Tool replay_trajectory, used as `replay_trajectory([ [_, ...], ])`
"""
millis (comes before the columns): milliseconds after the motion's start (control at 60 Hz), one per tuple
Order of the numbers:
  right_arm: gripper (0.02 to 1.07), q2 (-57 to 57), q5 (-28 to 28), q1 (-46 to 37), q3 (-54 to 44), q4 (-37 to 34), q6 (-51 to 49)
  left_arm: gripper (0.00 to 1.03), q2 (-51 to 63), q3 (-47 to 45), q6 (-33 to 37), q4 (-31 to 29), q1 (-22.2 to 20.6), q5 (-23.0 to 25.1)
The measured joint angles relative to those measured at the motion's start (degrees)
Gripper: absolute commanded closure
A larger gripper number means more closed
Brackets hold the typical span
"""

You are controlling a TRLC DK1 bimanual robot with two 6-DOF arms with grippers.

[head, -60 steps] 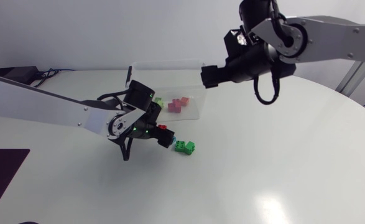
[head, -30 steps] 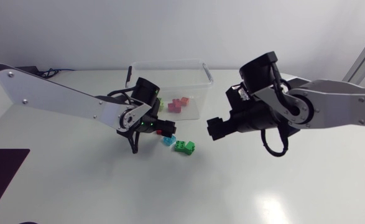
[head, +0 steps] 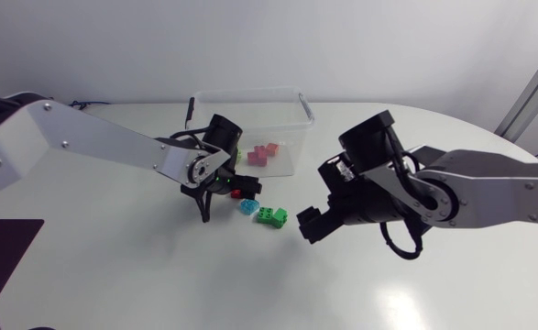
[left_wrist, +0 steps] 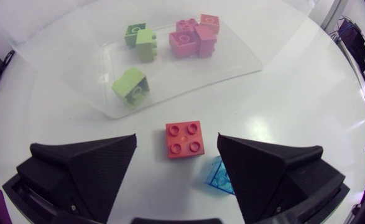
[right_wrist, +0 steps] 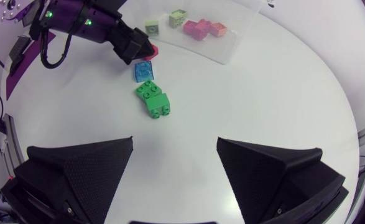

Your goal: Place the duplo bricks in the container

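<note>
Left gripper (left_wrist: 177, 142) is down at the table (head: 415, 293) and open. Its matte black wedge fingers (left_wrist: 89, 168) stand on either side of the red brick (left_wrist: 184, 140), with a gap on each side, so it grips nothing. The red brick is a square two-by-two of glossy plastic with four round studs facing up. It has no long axis, and its edges sit slightly skewed to the fingers.

Just beside it, by the gripper's other finger, the blue brick (left_wrist: 219, 177) is see-through pale blue and lies tipped rather than flat. In the head view the blue brick is at 5 o'clock from the red one. Two green bricks are close by, at 4 o'clock from the blue. They are opaque, bright and side by side, and their row runs roughly 9 to 3.

The container (left_wrist: 194, 68), at 12 o'clock from the red brick, is a clear, thin-walled rectangular tub with rounded corners. It holds lime bricks (left_wrist: 138, 38) and pink bricks (left_wrist: 191, 40).

The right gripper (right_wrist: 175, 142) hangs near the green bricks, at 4 o'clock from them, with its fingers spread wide and nothing between them. The table is white and smooth with a soft sheen. Any marks on the studs are too small to read.
</note>
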Motion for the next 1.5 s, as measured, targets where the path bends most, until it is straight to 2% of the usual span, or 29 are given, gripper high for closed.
replay_trajectory([
  [67,0.09,0.1,-0.1,0.0,-0.2,0.0,-0.2,0.19,0.7,0.9,-0.2,-0.5,0.0,0.0],
  [283,0.09,1.9,-1.5,0.1,-0.1,0.6,-2.5,0.40,3.1,2.8,-1.3,-1.6,0.0,0.0],
  [400,0.09,3.1,-1.8,0.9,-0.1,0.6,-2.9,0.45,4.5,4.3,-1.7,-2.4,0.0,0.0],
  [433,0.09,3.3,-1.9,1.1,-0.1,0.6,-2.9,0.53,4.8,4.6,-1.9,-2.4,-0.1,0.0],
  [483,0.09,3.5,-1.9,1.3,-0.1,0.6,-2.9,0.73,5.1,5.0,-2.3,-2.6,-0.2,0.0],
  [650,0.09,5.4,-2.1,1.4,1.4,0.6,-3.5,0.81,5.4,5.1,-2.8,-3.0,-0.9,-0.1],
  [933,0.09,14.3,-4.1,1.0,8.2,0.6,-5.8,0.82,2.7,2.2,-2.5,-3.6,-1.1,0.6],
  [1267,0.11,23.5,-6.4,0.3,16.7,-0.7,-9.4,0.82,-12.8,-6.0,0.3,-4.2,-0.8,1.2],
  [1500,0.28,27.1,-6.7,0.3,21.0,-3.2,-11.1,0.82,-22.2,-7.2,2.1,-4.3,0.7,1.7],
])
